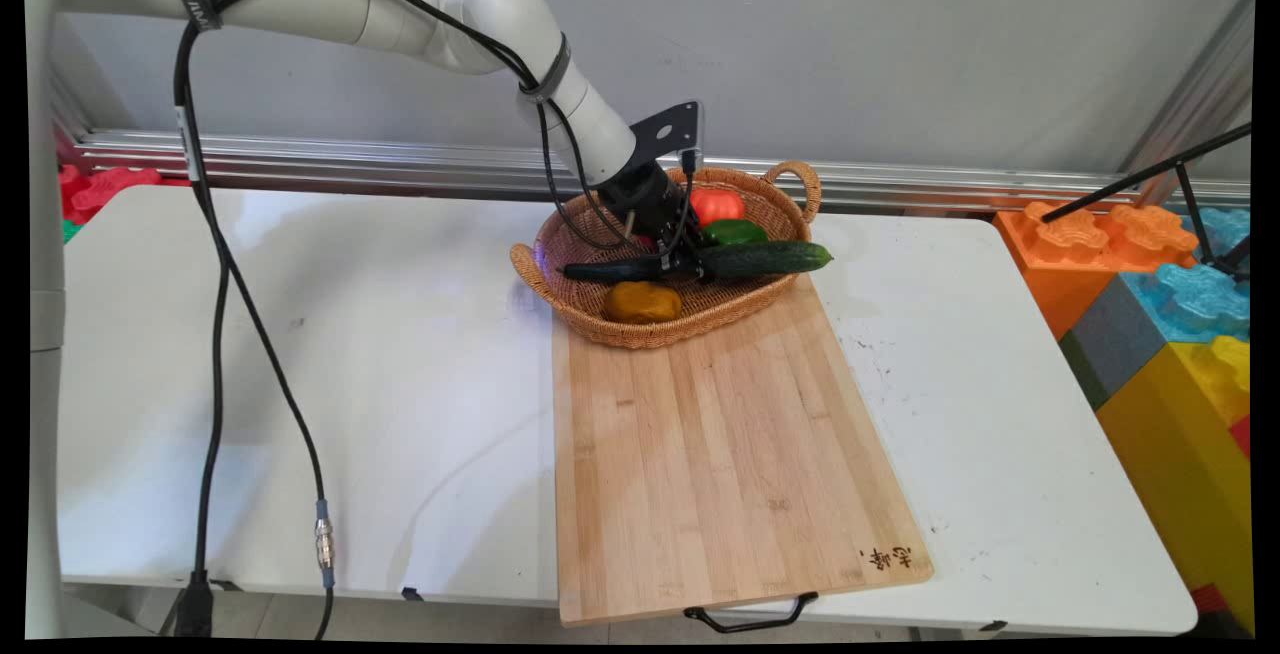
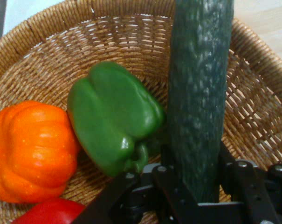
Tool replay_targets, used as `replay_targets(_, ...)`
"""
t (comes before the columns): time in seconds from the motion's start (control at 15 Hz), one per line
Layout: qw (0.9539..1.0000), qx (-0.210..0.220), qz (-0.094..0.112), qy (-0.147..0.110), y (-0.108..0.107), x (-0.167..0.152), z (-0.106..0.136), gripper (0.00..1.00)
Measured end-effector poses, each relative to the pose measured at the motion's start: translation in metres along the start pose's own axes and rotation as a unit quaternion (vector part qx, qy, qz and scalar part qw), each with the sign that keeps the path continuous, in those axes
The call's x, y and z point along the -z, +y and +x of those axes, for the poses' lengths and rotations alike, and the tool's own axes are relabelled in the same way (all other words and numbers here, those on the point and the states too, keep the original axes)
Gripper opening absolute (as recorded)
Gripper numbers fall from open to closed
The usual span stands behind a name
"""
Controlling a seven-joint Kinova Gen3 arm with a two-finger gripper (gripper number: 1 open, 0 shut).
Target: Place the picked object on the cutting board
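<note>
Board: wooden cutting board (image 1: 720, 454), nearest camera, under basket's near rim.
Basket: wicker basket (image 1: 640, 329) around gripper.
Cucumber: cucumber (image 2: 199, 93) clamped crosswise.
Gripper: gripper (image 2: 192, 186) closed on it.
Neighbours: green pepper (image 2: 113, 116), orange pumpkin (image 2: 29, 149) beside; red item (image 2: 52, 212) partly hidden.

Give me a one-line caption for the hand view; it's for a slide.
Tool shut on a cucumber over a basket, beside a green pepper and orange pumpkin.
</note>
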Motion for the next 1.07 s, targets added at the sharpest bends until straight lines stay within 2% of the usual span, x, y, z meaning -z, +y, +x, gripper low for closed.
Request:
replay_targets(0.13,1.0000,-0.001,0.006,0.002,0.001,0.003,0.003,0.00)
replay_targets(0.33,0.9995,0.001,0.030,0.010,0.003,0.020,0.016,0.00)
replay_targets(0.53,0.9979,0.002,0.062,0.019,0.009,0.049,0.041,0.00)
replay_targets(0.73,0.9960,0.000,0.084,0.033,0.021,0.081,0.075,0.00)
replay_targets(0.93,0.9962,0.009,0.072,0.048,0.044,0.105,0.110,0.00)
replay_targets(1.07,0.9970,0.031,0.048,0.052,0.067,0.117,0.131,0.00)
